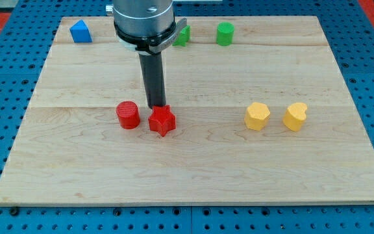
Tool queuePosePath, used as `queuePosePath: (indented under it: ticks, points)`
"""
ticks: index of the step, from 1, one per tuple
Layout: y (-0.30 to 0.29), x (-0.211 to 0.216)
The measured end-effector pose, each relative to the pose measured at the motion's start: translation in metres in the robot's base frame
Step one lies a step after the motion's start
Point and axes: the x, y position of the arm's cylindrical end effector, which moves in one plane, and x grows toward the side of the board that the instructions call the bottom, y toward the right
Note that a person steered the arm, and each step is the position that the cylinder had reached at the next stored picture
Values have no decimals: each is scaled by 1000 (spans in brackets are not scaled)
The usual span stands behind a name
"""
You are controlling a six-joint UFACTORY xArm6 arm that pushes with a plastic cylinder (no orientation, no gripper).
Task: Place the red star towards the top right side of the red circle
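Observation:
The red star (162,121) lies on the wooden board left of centre, just to the right of the red circle (128,115), with a small gap between them. My tip (156,106) stands right at the star's top edge, on its upper left side, touching or nearly touching it. The tip is up and to the right of the red circle. The rod rises straight up from there to the arm's grey body (144,23) at the view's top.
A blue block (80,31) sits at the board's top left. A green block (183,36), partly hidden by the arm, and a green cylinder (224,34) sit at the top middle. A yellow hexagon (257,116) and a yellow heart (295,116) lie at the right.

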Motion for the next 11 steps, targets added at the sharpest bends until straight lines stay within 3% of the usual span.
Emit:
queuePosePath:
  ticks: [1, 2, 3, 4, 5, 6, 7, 8, 9, 10, 11]
  points:
    - [91, 0]
    - [87, 63]
    - [39, 67]
    - [-22, 42]
    - [-27, 30]
    - [28, 16]
    - [46, -28]
    - [-41, -28]
    - [-52, -7]
    - [1, -12]
    - [114, -13]
